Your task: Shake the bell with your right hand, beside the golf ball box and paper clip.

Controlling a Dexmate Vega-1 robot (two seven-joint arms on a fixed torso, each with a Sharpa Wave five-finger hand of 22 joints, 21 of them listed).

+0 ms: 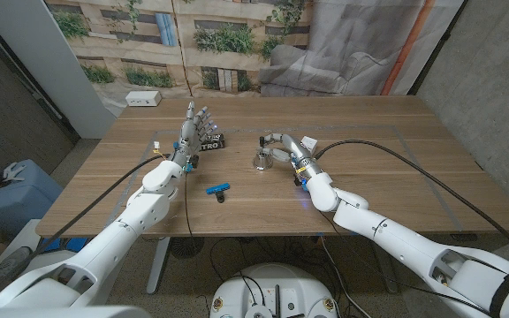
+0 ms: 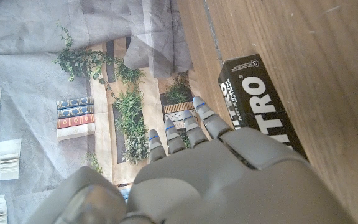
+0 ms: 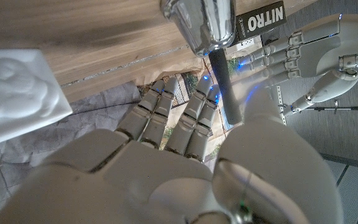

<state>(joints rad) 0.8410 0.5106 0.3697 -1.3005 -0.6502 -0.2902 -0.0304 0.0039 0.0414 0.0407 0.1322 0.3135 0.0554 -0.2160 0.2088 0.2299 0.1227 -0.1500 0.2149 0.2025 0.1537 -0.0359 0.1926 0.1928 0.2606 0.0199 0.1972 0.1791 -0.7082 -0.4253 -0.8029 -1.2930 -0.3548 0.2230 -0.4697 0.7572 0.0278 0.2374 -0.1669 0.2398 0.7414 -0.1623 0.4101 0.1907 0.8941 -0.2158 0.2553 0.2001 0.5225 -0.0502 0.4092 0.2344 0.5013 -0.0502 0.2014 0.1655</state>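
While the right hand reaches in over the middle of the tabletop, the bell stands upright on its silver mouth just beside those fingers. From the right wrist view the dark handle runs alongside the thumb, with the other fingers lying straight and close together next to it; whether they actually pinch the handle I cannot tell. The golf ball box sits near, to the bell's left, and the blue paper clip lies closer to the robot. The left hand stands by the box, fingers extended and slightly apart, holding nothing. I'd judge this the grasping step. Next, the handle needs a firm pinch, then a lift clear of the wood before any shaking.
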